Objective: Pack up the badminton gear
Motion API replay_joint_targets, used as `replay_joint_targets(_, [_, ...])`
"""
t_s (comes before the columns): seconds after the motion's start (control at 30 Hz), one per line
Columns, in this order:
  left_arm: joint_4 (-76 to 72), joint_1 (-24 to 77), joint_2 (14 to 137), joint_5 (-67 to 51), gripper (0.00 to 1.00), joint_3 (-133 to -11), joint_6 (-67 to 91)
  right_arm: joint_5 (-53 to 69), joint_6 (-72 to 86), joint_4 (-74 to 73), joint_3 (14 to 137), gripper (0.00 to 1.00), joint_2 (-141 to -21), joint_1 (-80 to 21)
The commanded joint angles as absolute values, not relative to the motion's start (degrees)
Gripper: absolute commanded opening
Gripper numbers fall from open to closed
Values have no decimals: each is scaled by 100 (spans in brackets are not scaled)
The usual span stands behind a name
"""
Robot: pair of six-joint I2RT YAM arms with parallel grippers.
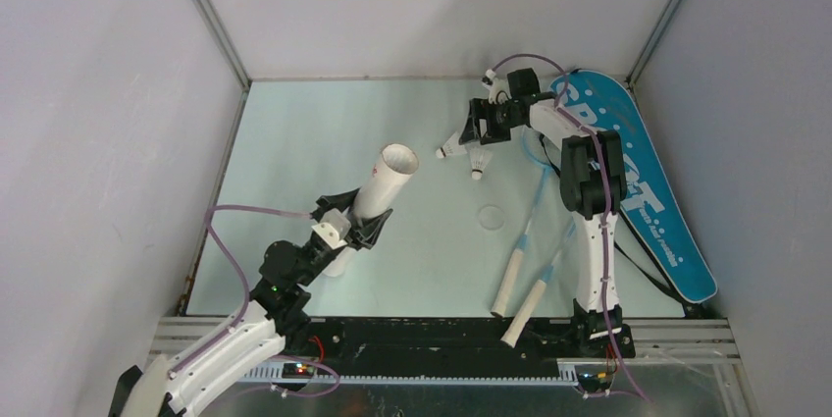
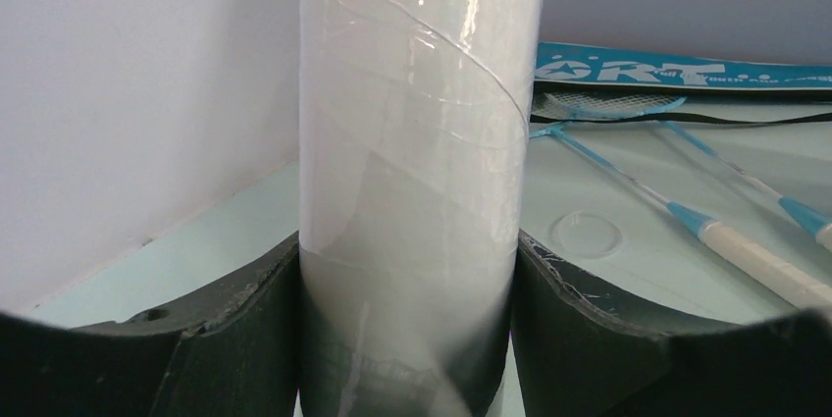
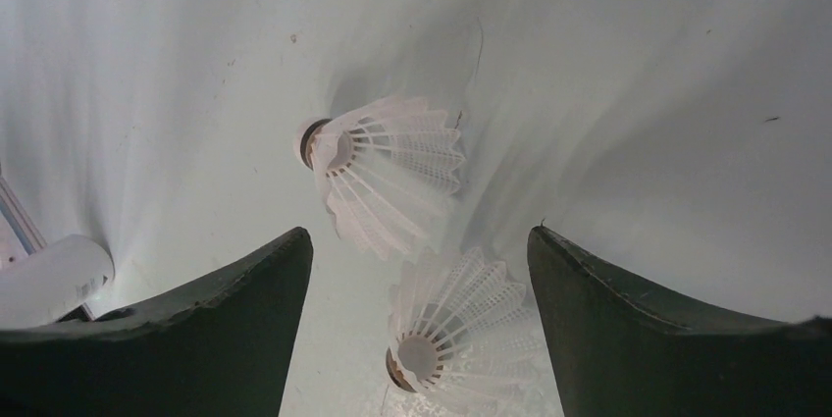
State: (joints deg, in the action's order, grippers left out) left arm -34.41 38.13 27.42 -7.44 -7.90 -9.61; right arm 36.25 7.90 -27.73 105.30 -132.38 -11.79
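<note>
My left gripper [image 1: 365, 219] is shut on the long white tube [image 1: 385, 186], holding it tilted with its open end up. In the left wrist view both jaws press the tube [image 2: 407, 142]. My right gripper [image 1: 481, 130] is open at the back of the table, above two white shuttlecocks [image 1: 478, 164]. In the right wrist view one shuttlecock [image 3: 456, 329] lies between the jaws, touching neither, and the other [image 3: 388, 172] lies just beyond. Two rackets [image 1: 530, 231] lie side by side with their cream handles [image 1: 510, 285] toward me. The blue SPORT bag [image 1: 638, 177] lies on the right.
A small clear round lid [image 1: 490, 217] lies on the table left of the rackets. Grey walls close in the table on the left, back and right. The right arm stands over the racket heads and the bag's left edge.
</note>
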Motion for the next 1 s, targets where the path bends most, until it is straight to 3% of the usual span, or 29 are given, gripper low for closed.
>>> replay_joint_targets(0.0, [-3604,3824,2868,-707,68,-811,-1028,3946,605,-2831,10373,79,-13063,-1222])
replay_joint_targets(0.37, [-3541,3828,2714,-702,68,-747,-995,3733,447,-2874,9676,58,-12450,-1316])
replay_joint_targets(0.5, [-3523,3832,2690,-736,68,-746,-988,3585,465,-2661,9301,42,-12101,-1352])
replay_joint_targets(0.67, [-3490,3827,2680,-745,68,-760,-965,3503,535,-2534,8981,13,-11727,-1397])
replay_joint_targets(0.73, [-3478,3831,2674,-749,68,-764,-959,3465,558,-2520,8903,7,-11555,-1427])
replay_joint_targets(0.83, [-3455,3831,2657,-754,68,-765,-954,3348,547,-2461,8709,1,-11105,-1510])
replay_joint_targets(0.97, [-3469,3831,2681,-839,68,-759,-963,3084,356,-2255,8363,0,-10294,-1705])
